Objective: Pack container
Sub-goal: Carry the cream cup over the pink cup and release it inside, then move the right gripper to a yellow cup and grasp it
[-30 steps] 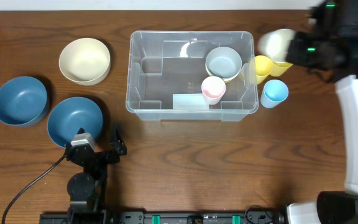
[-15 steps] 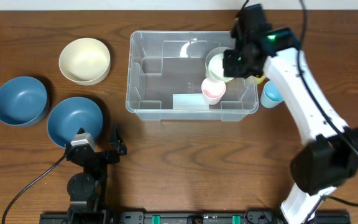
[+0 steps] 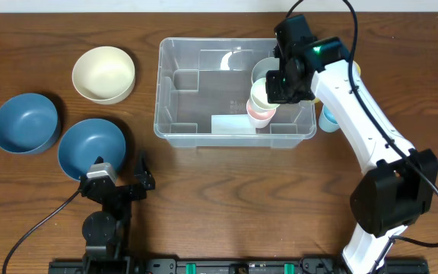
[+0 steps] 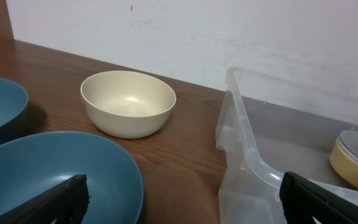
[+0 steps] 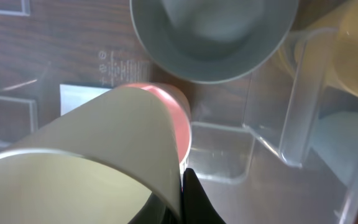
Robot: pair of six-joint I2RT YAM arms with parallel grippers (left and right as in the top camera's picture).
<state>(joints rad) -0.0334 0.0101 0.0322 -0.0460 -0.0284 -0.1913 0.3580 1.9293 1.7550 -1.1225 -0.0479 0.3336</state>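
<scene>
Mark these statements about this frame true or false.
1. The right fingers grip a cream cup over the pink cup in the container. True.
2. The cream bowl sits inside the container. False: it is on the table, left of the container.
3. The left fingers are open and hold nothing. True.
4. The blue cup is in the container. False: it stands outside, by the right wall.
</scene>
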